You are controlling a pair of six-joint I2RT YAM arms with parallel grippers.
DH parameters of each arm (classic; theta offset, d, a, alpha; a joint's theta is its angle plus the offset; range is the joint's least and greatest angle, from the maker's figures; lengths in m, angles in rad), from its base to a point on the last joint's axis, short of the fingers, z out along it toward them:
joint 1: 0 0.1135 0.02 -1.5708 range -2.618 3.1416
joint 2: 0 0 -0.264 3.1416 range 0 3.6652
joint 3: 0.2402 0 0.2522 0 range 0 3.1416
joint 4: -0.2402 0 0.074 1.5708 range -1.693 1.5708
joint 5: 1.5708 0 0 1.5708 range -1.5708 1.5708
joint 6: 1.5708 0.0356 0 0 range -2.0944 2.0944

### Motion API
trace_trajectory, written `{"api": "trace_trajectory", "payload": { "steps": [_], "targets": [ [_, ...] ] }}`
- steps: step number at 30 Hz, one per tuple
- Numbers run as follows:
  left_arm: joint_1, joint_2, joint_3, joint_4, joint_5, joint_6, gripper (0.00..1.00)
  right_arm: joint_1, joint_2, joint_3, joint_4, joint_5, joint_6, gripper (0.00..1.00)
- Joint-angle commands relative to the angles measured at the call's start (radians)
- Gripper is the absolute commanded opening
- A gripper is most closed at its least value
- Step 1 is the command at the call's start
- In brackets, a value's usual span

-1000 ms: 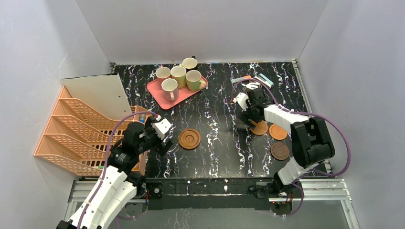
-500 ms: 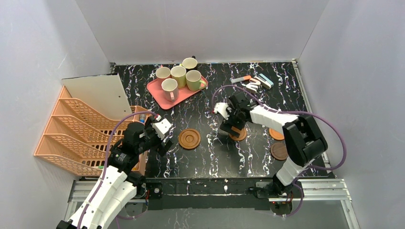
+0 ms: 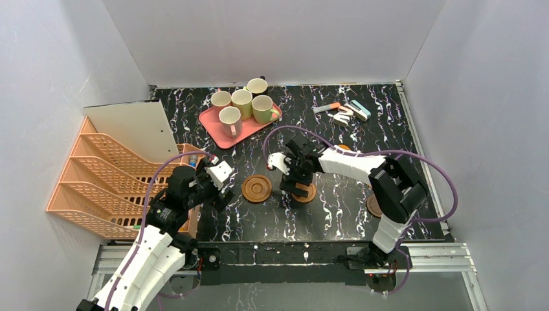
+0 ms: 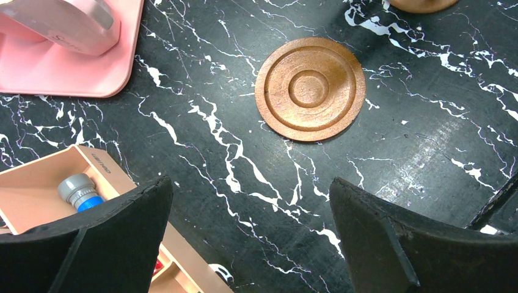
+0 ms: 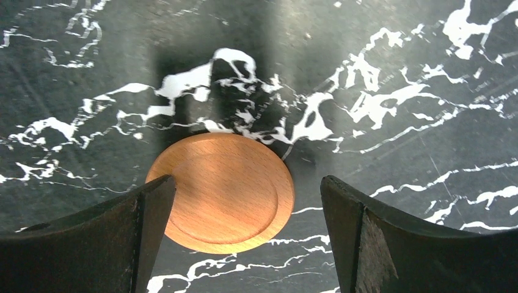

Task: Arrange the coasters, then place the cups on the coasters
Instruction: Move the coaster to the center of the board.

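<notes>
A plain orange coaster (image 5: 223, 192) lies flat on the black marbled table between the fingers of my open right gripper (image 5: 245, 183); the left finger overlaps its rim. From above, that gripper (image 3: 299, 192) stands over this coaster (image 3: 310, 192), just right of a ringed brown coaster (image 3: 257, 188). The same ringed coaster (image 4: 310, 88) lies ahead of my open, empty left gripper (image 4: 250, 183). A dark brown coaster (image 3: 373, 207) peeks from under the right arm. Several cups (image 3: 242, 102) stand on the pink tray (image 3: 212, 123) at the back.
An orange file rack (image 3: 97, 188) and a white board (image 3: 133, 129) fill the left side. A tray of the rack holding a grey item with a blue band sits beside my left gripper. Small loose items (image 3: 343, 111) lie at the back right.
My right gripper has swept left across the table and the orange coaster has come with it, from the right-hand group to beside the ringed coaster. The left arm has stayed still.
</notes>
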Motion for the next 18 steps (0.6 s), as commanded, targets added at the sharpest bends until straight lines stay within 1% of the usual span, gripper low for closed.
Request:
{"api": "trace_trajectory", "payload": {
  "steps": [1, 9, 15, 18],
  "targets": [
    [0.007, -0.002, -0.002, -0.003, 0.011, 0.008, 0.98, 0.040, 0.022, -0.013, -0.047, -0.023, 0.004, 0.99],
    [0.007, 0.003, -0.002, -0.003, 0.010, 0.007, 0.98, 0.056, 0.005, -0.020, 0.030, 0.051, 0.013, 0.99],
    [0.007, 0.002, -0.003, -0.003, 0.012, 0.008, 0.98, 0.057, -0.124, -0.042, 0.065, 0.097, -0.010, 0.99],
    [0.007, 0.002, -0.002, -0.003, 0.009, 0.008, 0.98, 0.057, -0.160, -0.026, 0.050, 0.128, -0.010, 0.99]
  ]
}}
